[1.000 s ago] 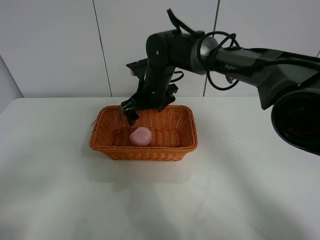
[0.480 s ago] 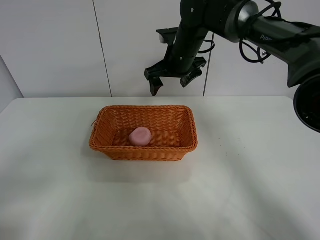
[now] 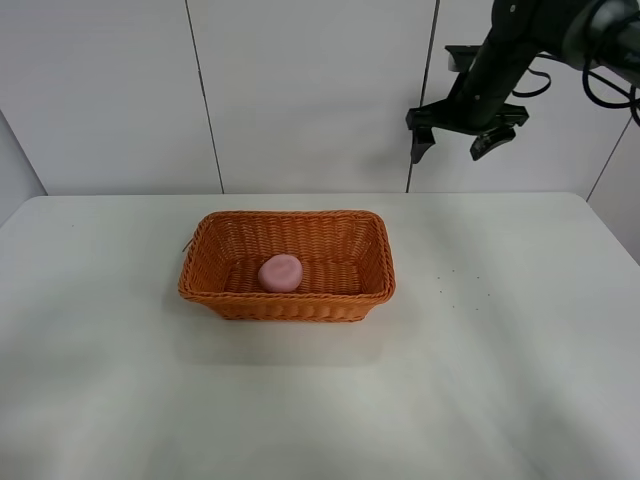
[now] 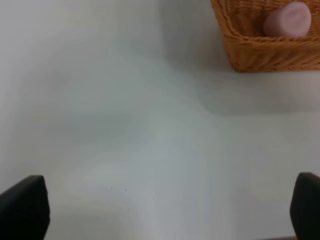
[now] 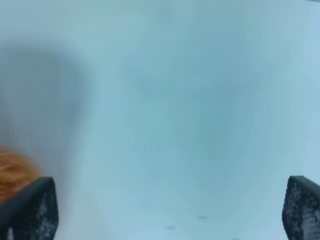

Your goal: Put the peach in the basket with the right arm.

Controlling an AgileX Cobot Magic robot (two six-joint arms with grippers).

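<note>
- Peach (image 3: 281,272) lies inside basket (image 3: 287,302), on its floor, a bit left of middle.
- Basket sits on white counter (image 3: 480,390); a few tiny dark specks (image 3: 455,280) on the counter to its right.
- Right arm (image 3: 500,60) hangs high at top right, in front of wall panels (image 3: 300,90), well apart from basket.
- Right jaws point down, spread wide, gripping nothing.
- Left jaws: two dark tips at the corners of left wrist view, wide apart, nothing between.
- High cam doesn't show left arm.
- Left wrist cam catches a basket corner w/ peach showing over the rim.
- Right wrist cam is blurred: counter plus an orange smudge of basket beside one tip; peach not visible there.
</note>
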